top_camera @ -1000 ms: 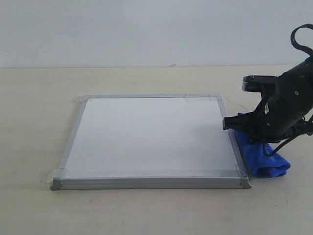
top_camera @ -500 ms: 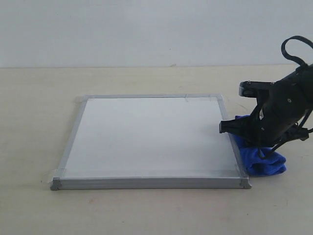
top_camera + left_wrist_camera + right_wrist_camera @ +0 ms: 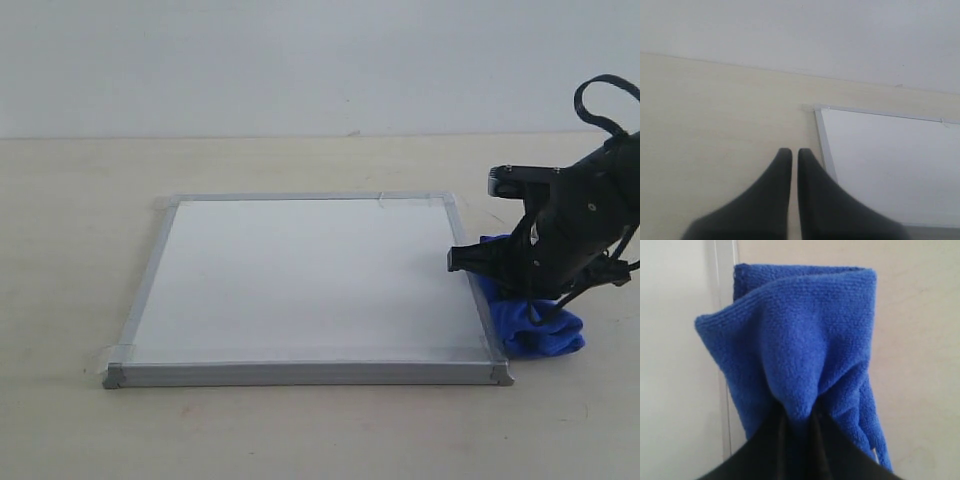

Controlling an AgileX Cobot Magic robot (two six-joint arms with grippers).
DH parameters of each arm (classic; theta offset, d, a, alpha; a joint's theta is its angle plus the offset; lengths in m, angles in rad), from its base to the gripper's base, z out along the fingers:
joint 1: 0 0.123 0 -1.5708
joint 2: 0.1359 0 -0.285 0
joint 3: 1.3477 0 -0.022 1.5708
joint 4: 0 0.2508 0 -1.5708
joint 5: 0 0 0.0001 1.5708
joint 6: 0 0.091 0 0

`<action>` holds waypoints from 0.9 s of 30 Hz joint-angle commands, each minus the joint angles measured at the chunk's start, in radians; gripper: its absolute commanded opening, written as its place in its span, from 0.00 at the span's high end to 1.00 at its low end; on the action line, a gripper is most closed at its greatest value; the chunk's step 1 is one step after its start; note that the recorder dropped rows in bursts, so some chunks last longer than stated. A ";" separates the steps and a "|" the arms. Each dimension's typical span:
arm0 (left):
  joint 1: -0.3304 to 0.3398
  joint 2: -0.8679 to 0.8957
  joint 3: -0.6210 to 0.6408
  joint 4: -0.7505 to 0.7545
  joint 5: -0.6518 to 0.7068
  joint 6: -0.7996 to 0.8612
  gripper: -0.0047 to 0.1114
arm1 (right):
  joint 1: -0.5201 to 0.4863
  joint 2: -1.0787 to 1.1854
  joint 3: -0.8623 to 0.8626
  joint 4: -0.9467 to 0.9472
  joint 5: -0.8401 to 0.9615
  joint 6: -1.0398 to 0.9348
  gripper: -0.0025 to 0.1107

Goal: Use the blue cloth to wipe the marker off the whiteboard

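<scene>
The whiteboard (image 3: 310, 285) lies flat on the table, white with a silver frame; no red marker line shows on its surface in any view. The blue cloth (image 3: 535, 325) is bunched at the board's right edge, partly on the frame and partly on the table. My right gripper (image 3: 520, 290) is shut on the blue cloth (image 3: 800, 360), pinching a fold between its dark fingers (image 3: 820, 440). In the left wrist view my left gripper (image 3: 795, 152) is shut and holds nothing, hovering over bare table beside the whiteboard's far left corner (image 3: 816, 108). It does not show in the exterior view.
The beige table (image 3: 80, 250) surrounds the board, and a pale wall (image 3: 300, 60) rises behind it. Clear tape marks the board's corners (image 3: 112, 372). The right arm's black cable (image 3: 600, 95) loops above the wrist.
Over the last second the right gripper shifted slightly left and lower with the cloth, dragging it against the board's right frame. In the last half second nothing visibly moved.
</scene>
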 commanded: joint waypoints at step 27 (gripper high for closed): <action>0.003 -0.003 0.004 0.003 0.001 0.006 0.92 | -0.009 -0.844 0.000 -0.003 0.476 -0.220 0.98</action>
